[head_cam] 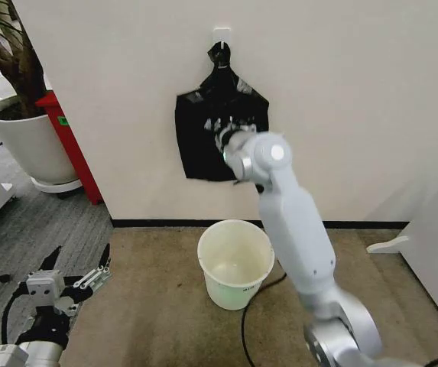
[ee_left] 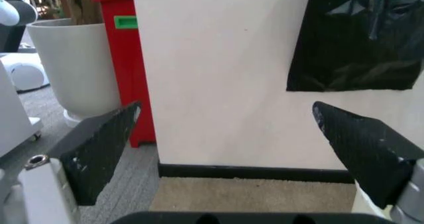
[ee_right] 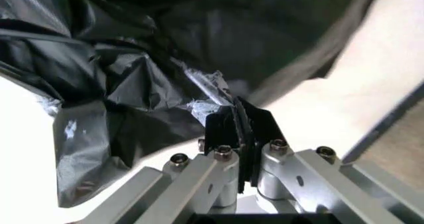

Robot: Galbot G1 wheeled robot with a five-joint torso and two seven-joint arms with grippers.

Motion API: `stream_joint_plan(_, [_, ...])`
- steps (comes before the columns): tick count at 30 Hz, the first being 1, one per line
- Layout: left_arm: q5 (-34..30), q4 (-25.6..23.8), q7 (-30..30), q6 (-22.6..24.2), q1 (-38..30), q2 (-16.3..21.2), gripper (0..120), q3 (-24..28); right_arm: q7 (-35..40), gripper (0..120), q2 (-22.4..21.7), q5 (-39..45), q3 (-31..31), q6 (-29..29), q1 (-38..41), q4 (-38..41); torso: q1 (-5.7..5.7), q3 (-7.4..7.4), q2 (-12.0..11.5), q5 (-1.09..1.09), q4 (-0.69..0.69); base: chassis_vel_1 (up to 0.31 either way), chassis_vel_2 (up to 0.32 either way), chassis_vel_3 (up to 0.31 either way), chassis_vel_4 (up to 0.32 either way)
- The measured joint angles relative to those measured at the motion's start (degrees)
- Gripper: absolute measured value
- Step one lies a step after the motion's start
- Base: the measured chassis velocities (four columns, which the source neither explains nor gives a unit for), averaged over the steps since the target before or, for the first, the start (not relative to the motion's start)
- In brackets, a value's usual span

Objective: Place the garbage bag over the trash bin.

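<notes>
A flat black bundle (head_cam: 203,145) hangs by its knotted top from a white wall hook (head_cam: 221,34). My right gripper (head_cam: 225,141) is raised against the front of this bundle. In the right wrist view the right gripper (ee_right: 233,112) is shut, pinching a fold of the crinkly, glossy garbage bag (ee_right: 119,85), which bunches loosely beyond the fingertips. The cream-white trash bin (head_cam: 235,264) stands open and upright on the carpet, below the bundle and close to the wall. My left gripper (head_cam: 73,279) hangs low at the left, open and holding nothing; the left wrist view shows the left gripper (ee_left: 229,134) facing the wall.
A large white plant pot (head_cam: 27,145) and a red cabinet (head_cam: 69,145) stand left of the wall. A black cable (head_cam: 245,325) hangs from my right arm near the bin. White furniture (head_cam: 433,237) sits at the right.
</notes>
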Motion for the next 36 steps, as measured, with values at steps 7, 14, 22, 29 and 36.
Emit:
stream_joint_plan(7, [1.0,0.0,0.6,-0.6,-0.2,-0.7,100,0.6,-1.2,0,-1.4,-1.3,-0.3,-1.1,-8.8,5.0,0.0,0.0,0.0,0.01,0.0,0.0,0.0,0.0,0.0])
stream_joint_plan(14, [1.2,0.0,0.7,-0.8,-0.2,-0.9,100,0.7,-1.6,0,-2.0,-1.7,0.2,-1.2,-9.5,7.7,0.0,0.0,0.0,0.0,0.01,0.0,0.0,0.0,0.0])
stream_joint_plan(22, [1.7,0.0,1.0,-1.4,-0.6,-1.1,100,1.0,-3.0,0,-3.0,-3.0,0.6,-3.6,-15.4,8.9,0.0,0.0,0.0,0.0,0.01,0.0,0.0,0.0,0.0])
stream_joint_plan(29, [1.7,0.0,1.1,-1.4,-1.0,-1.0,100,1.1,-4.3,0,-2.5,-5.5,0.2,-4.8,-21.9,10.0,0.0,0.01,0.0,0.01,0.0,0.0,0.0,0.0,0.0])
stream_joint_plan(36, [1.6,0.0,1.1,-1.4,-1.3,-0.9,100,1.1,-4.5,0,-2.7,-5.7,-0.5,-4.9,-15.5,11.9,0.0,0.01,0.0,0.0,0.01,0.0,0.0,0.0,0.0])
